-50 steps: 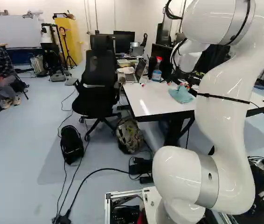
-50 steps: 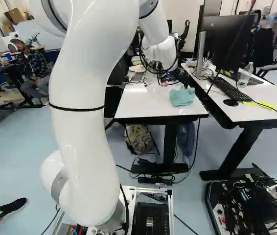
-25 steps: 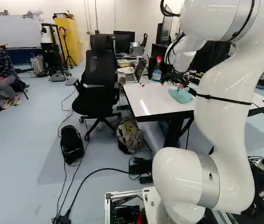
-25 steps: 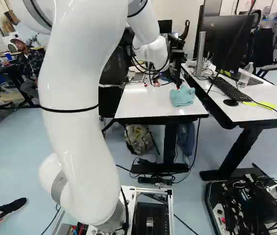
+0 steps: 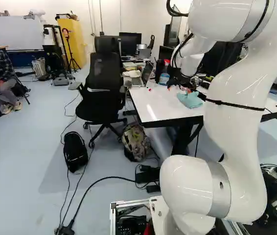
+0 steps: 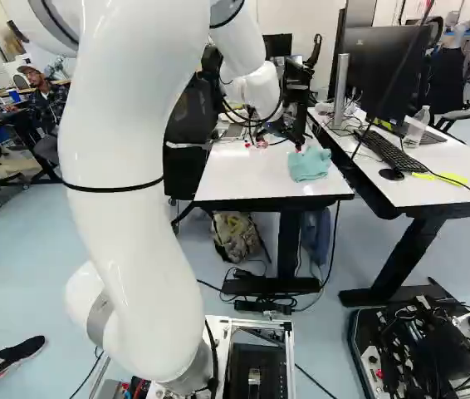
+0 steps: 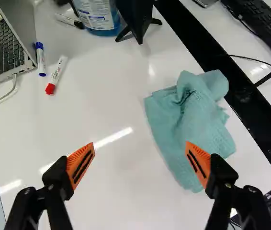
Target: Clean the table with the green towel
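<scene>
The green towel [image 7: 200, 122] lay in a soft, rumpled heap on the glossy white counter [image 7: 107, 103], its weave finely ribbed. The hand [image 5: 179, 88] was spread wide, slotted orange pads apart, nothing between them, while a clear, labelled bottle [image 7: 97, 14] of blue liquid stood beyond.

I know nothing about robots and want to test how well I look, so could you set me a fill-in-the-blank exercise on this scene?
1. The hand is ____, its fingers wide apart above the table.
2. Both of its pads are ____ in colour.
3. By the laptop lie a marker with a blue cap and another with a ____ cap.
4. In the wrist view, ____ of the pads overlaps the towel.

Missing words: open; orange; red; one.
</scene>
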